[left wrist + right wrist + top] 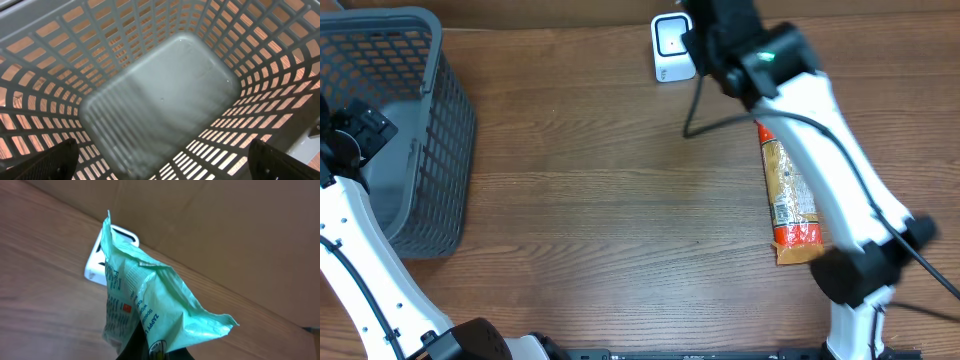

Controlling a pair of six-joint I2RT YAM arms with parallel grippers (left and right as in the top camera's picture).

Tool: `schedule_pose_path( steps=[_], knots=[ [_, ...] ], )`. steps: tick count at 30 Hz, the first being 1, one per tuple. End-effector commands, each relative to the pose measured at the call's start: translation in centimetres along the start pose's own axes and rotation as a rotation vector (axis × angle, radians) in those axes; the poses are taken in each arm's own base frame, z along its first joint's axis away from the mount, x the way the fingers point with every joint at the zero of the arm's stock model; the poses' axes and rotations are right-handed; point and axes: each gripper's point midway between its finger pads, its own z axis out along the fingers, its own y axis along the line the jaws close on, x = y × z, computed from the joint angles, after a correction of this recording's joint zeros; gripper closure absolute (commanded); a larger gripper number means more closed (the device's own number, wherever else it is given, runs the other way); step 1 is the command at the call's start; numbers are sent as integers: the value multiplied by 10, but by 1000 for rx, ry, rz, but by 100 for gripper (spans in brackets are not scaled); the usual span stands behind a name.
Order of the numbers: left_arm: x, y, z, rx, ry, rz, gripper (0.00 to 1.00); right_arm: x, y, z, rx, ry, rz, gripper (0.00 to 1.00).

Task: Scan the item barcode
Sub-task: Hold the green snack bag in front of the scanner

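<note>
While gripping green packet by its lower end in right tool, held it raised off worktop, crumpled top edge pointing toward white scanner. Judged reason: pinched at one end so as to leave printed face uncovered for reader. Saw printed text on face turned to wrist camera; could not find barcode itself, too small and creased. Read right tool as clenched tight on packet, pinching thin film with almost no gap.

Placed packet in front of scanner in right wrist view, top corner overlapping scanner's body; could not tell whether touching or just short of it. From overhead, found right arm's end over far edge of worktop, right beside scanner, with packet hidden under arm. Guessed step in hand as presenting packet to scanner; might call for a turn of wrist in case of code facing away from window.

Found left tool released, spread wide, hanging over grey basket and looking down at a slant at its floor, nothing held. Judged it parked there either ready for drop-off or just clear of scan zone; could not say which.

Noted orange snack pack lying flat on worktop, partly under right arm, well apart from scanner, probably waiting for its own scan.
</note>
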Motion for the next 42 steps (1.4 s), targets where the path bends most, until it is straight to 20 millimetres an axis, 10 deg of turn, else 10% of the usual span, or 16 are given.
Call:
schedule_pose_path(
  steps=[1, 12, 42],
  knots=[
    [-6, -3, -4, 4, -20, -11, 0, 1, 1, 30, 95, 14, -28, 96],
    [-6, -3, -4, 4, -20, -11, 0, -12, 19, 114, 468, -83, -84, 96],
    [-6, -3, -4, 4, -20, -11, 0, -11, 57, 154, 705, -276, 100, 96]
  ],
)
